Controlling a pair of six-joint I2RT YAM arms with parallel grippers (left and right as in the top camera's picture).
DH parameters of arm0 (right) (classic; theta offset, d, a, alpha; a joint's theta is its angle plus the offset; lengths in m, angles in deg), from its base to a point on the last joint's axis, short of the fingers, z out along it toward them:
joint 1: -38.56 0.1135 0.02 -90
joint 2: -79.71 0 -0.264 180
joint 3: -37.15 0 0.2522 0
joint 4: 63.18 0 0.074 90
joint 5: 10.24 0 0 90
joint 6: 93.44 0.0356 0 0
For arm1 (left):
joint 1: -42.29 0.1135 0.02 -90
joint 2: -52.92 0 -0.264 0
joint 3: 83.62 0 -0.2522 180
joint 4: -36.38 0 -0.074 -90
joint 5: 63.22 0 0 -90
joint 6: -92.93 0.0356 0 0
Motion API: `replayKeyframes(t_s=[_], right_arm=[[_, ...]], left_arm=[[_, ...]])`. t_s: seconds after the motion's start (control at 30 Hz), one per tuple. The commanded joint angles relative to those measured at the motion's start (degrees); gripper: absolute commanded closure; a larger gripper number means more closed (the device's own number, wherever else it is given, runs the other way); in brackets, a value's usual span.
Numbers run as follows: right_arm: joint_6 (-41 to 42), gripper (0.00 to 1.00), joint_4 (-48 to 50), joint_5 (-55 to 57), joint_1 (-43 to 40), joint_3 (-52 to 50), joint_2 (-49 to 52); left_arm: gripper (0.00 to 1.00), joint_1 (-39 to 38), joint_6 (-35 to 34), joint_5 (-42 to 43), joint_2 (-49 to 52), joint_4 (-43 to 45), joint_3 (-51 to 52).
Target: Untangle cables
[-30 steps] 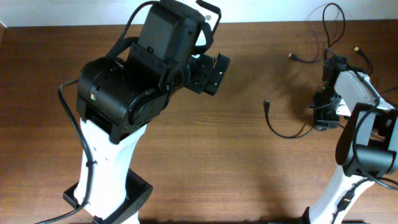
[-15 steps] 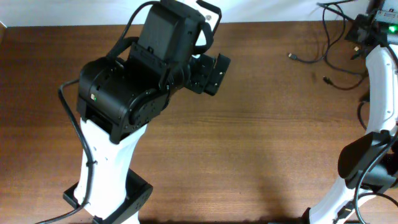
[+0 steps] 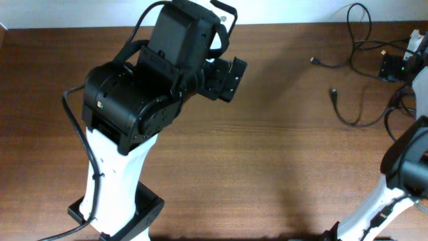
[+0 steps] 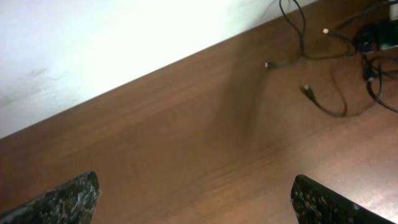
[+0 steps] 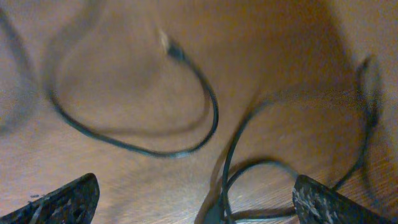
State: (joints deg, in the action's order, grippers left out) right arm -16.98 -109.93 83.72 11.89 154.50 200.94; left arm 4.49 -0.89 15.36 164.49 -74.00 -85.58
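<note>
Thin black cables lie at the table's far right. One cable (image 3: 358,122) has a plug end (image 3: 333,92) and curves toward my right gripper (image 3: 390,67). Another cable (image 3: 350,40) loops from the back edge to a plug (image 3: 312,61); a gold tip (image 3: 383,51) shows beside the gripper. In the right wrist view my right gripper (image 5: 196,190) is open low over the wood, with a cable strand (image 5: 224,168) running between its fingers and a looped cable (image 5: 143,148) ahead. My left gripper (image 3: 227,77) is open and empty, far left of the cables (image 4: 323,106); its wrist view (image 4: 196,186) shows bare wood between the fingers.
The left arm's large black body (image 3: 147,87) rises over the table's left-middle. The white wall (image 4: 124,43) runs along the back edge. The right arm's white link (image 3: 421,87) and its own thicker cable stand at the right edge.
My right gripper moved from mid-right up to the back right corner, then came partway back. The plug-ended cable shifted to the right with it. The left arm has not moved.
</note>
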Motion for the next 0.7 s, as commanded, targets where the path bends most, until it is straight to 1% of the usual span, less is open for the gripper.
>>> replayKeyframes(t_s=[0.0,0.03,0.07,0.1,0.13,0.17,0.2,0.23,0.27,0.3,0.33,0.37,0.4,0.43,0.47,0.5,0.53,0.57,0.6,0.63,0.67], right_arm=[[0.52,0.01,-0.85,-7.74,1.33,4.26,-22.99],[0.96,0.01,-1.73,-10.19,1.62,5.66,-28.04],[3.43,0.01,-1.73,-11.19,2.01,6.97,-31.65],[6.88,0.01,-1.73,-13.53,2.75,9.14,-36.33],[8.98,0.01,-1.68,-19.56,3.74,12.02,-39.95],[9.79,0.01,-2.19,-23.02,5.07,12.96,-41.42],[9.75,0.01,-4.46,-23.93,6.91,12.94,-42.21],[8.50,0.01,-8.57,-23.89,9.94,12.57,-42.29],[6.49,0.01,-8.92,-23.85,13.53,9.57,-42.58],[5.11,0.01,-2.73,-18.71,21.09,-0.37,-44.83],[4.07,0.01,-0.50,-14.97,23.23,-4.44,-46.12],[3.76,0.01,6.29,-11.89,27.39,-14.58,-49.53],[3.41,0.01,11.87,-11.87,29.18,-22.12,-52.85],[3.78,0.01,17.79,-12.17,30.08,-29.59,-57.27],[7.48,0.01,23.78,-11.63,30.03,-35.95,-63.06],[10.93,0.01,22.36,-7.32,29.97,-36.54,-65.96],[17.92,0.01,18.29,-4.96,29.16,-36.52,-67.93],[21.64,0.25,10.21,-6.43,27.30,-36.96,-71.82],[20.31,0.28,5.27,-5.84,26.77,-39.54,-76.56],[20.22,0.28,4.44,-4.57,26.03,-45.97,-83.43],[21.77,0.27,4.50,-4.76,25.62,-51.04,-88.74]], left_arm=[[0.01,0.09,0.94,-6.56,-0.26,5.05,-0.24],[0.01,0.11,0.94,-10.75,-0.52,9.14,-0.24],[0.01,0.11,1.42,-14.58,-0.74,14.16,-0.24],[0.01,0.11,7.08,-18.27,-1.16,24.90,-0.24],[0.01,0.11,14.32,-18.86,-1.22,38.34,-0.24],[0.01,0.11,19.21,-18.82,-1.27,46.31,-0.04],[0.01,0.11,21.53,-18.86,-2.16,48.13,0.15],[0.01,0.11,21.49,-18.86,-3.50,45.53,0.94],[0.01,0.11,21.49,-18.86,-7.08,41.97,5.11],[0.01,0.42,21.46,-19.52,-18.69,43.91,22.38],[0.01,0.87,21.46,-19.54,-24.79,46.77,32.20],[0.01,1.99,21.49,-19.61,-36.33,54.38,50.80],[0.02,3.67,21.46,-21.44,-46.07,61.94,66.07],[0.01,5.01,21.46,-22.51,-53.13,67.56,76.02],[0.01,6.14,21.49,-25.20,-61.37,69.83,86.55],[0.01,6.69,21.42,-29.53,-68.65,67.93,92.08],[0.01,6.69,21.22,-30.64,-71.12,64.87,93.13],[0.01,6.69,17.99,-32.13,-73.37,58.66,92.98],[0.01,6.69,15.54,-32.06,-74.64,54.16,92.98],[0.01,6.69,11.91,-31.89,-75.12,49.22,92.98],[0.01,6.69,10.27,-31.85,-75.12,47.76,92.98]])
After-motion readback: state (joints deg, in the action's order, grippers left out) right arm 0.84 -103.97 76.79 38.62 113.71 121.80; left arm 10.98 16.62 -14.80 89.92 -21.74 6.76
